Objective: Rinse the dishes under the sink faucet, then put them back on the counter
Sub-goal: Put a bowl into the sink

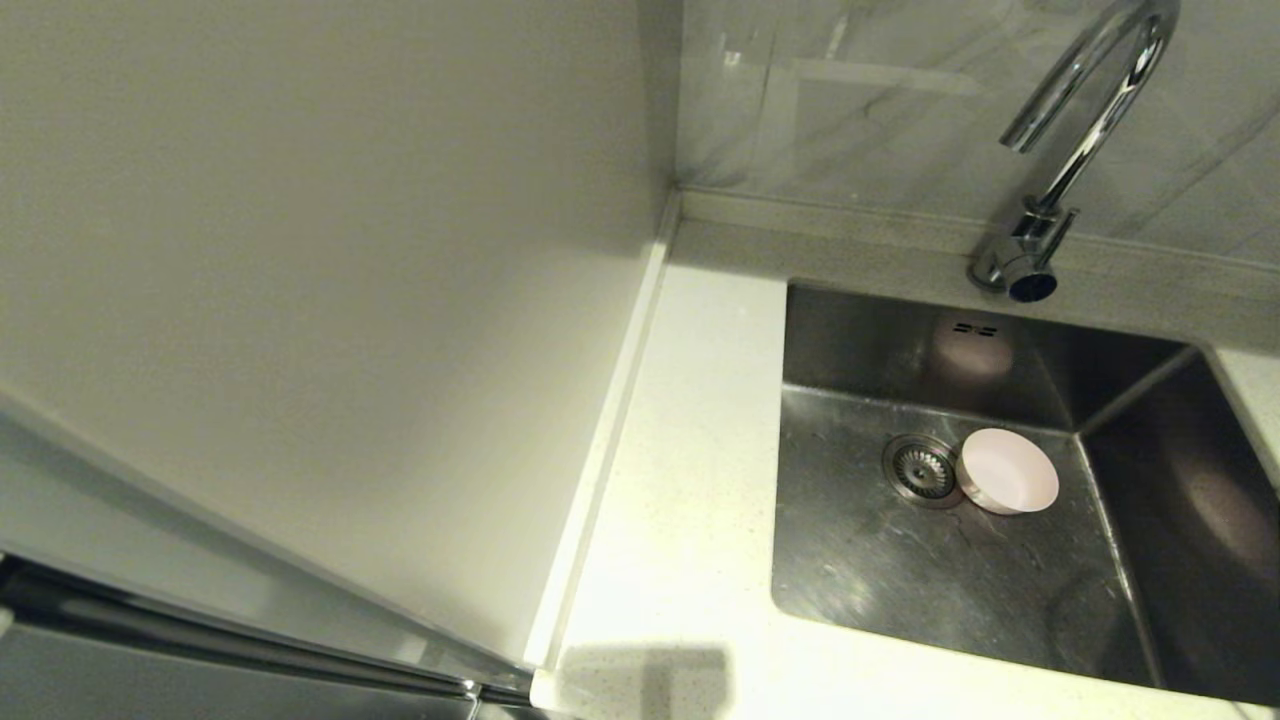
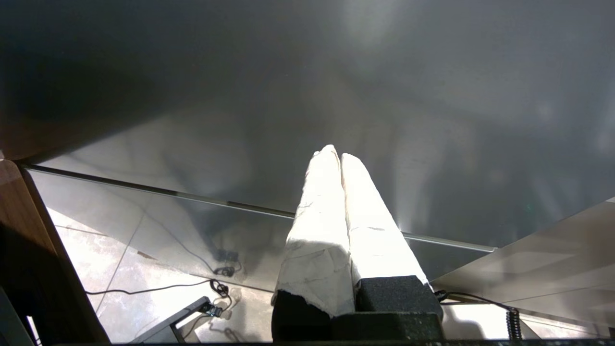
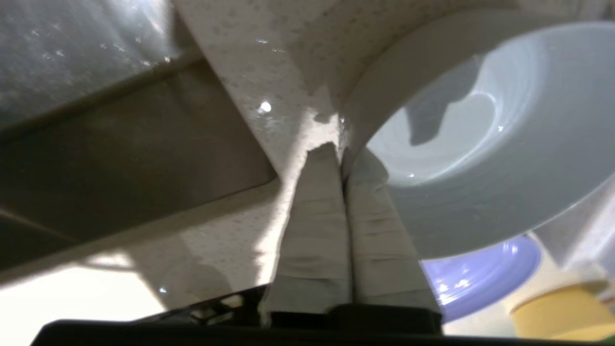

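Wall panel (image 1: 300, 250): plain cream, far left of the head view; neither arm shows there.
Left pincer (image 2: 335, 156): fingers pressed together, holding nothing; hangs over floor tiles and cables, parked well away from the work.
Worktop (image 1: 690, 420): white speckled strip between panel and basin.
Sink (image 1: 850, 560): steel basin; drain (image 1: 920, 468) near its middle.
Pink bowl (image 1: 1008, 471): standing upright in the basin, touching the drain's right edge, mouth facing up; forward of the faucet's foot.
Faucet (image 1: 1085, 110): chrome gooseneck on the back ledge; no water seen running.
Right pincer (image 3: 340, 153): fingers closed thinly on the rim of the blue-white bowl (image 3: 480, 134), which sits on the worktop beside the basin edge; lilac plate (image 3: 480, 276) behind it, a yellow container (image 3: 562, 307) beyond.
Judgement: the right arm is nearer; the sink lies just beside its bowl, so a lift across the rim toward the spout comes next.
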